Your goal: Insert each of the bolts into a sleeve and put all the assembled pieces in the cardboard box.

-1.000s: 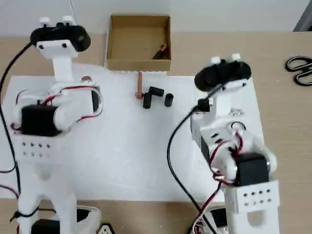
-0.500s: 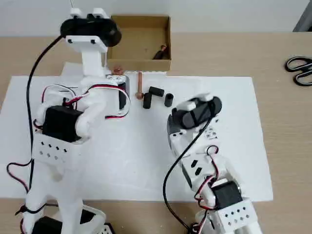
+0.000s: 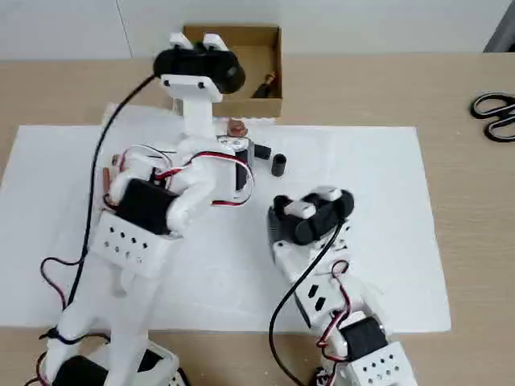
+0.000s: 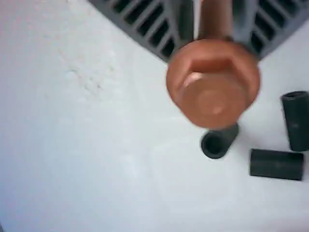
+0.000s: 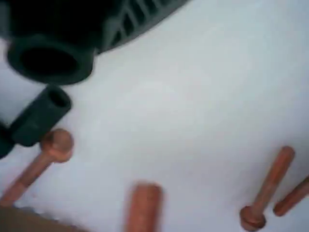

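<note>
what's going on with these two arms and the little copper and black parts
The left gripper holds a copper hex-head bolt above three black cylindrical sleeves lying on the white sheet, just in front of the brown cardboard box. The right gripper holds another black sleeve, with more copper bolts lying on the sheet under it. One assembled piece is already in the box.

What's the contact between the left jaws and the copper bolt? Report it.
Touching. The left wrist view shows the bolt with its shank clamped between the ribbed left jaws, head toward the camera.
</note>
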